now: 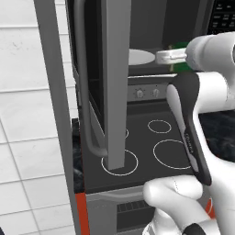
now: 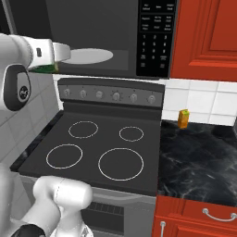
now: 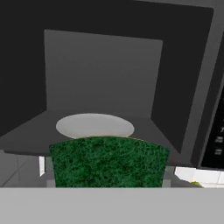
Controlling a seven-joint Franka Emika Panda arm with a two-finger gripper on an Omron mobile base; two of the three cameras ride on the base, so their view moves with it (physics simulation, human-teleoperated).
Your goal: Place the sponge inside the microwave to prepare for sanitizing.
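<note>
Gripper (image 3: 108, 186) clamped on sponge (image 3: 108, 162) just before microwave (image 3: 103, 74) opening; I'd worry about dropping short of turntable (image 3: 94, 126).

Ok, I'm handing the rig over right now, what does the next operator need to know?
Gripper: shut on the sponge, green side toward the hand camera, held in front of the microwave opening.
Microwave: door swung open; white turntable bare, just beyond the sponge.
Done: sponge picked up and raised to the opening.
Left: move in, set the sponge on the turntable, release, withdraw.
</note>
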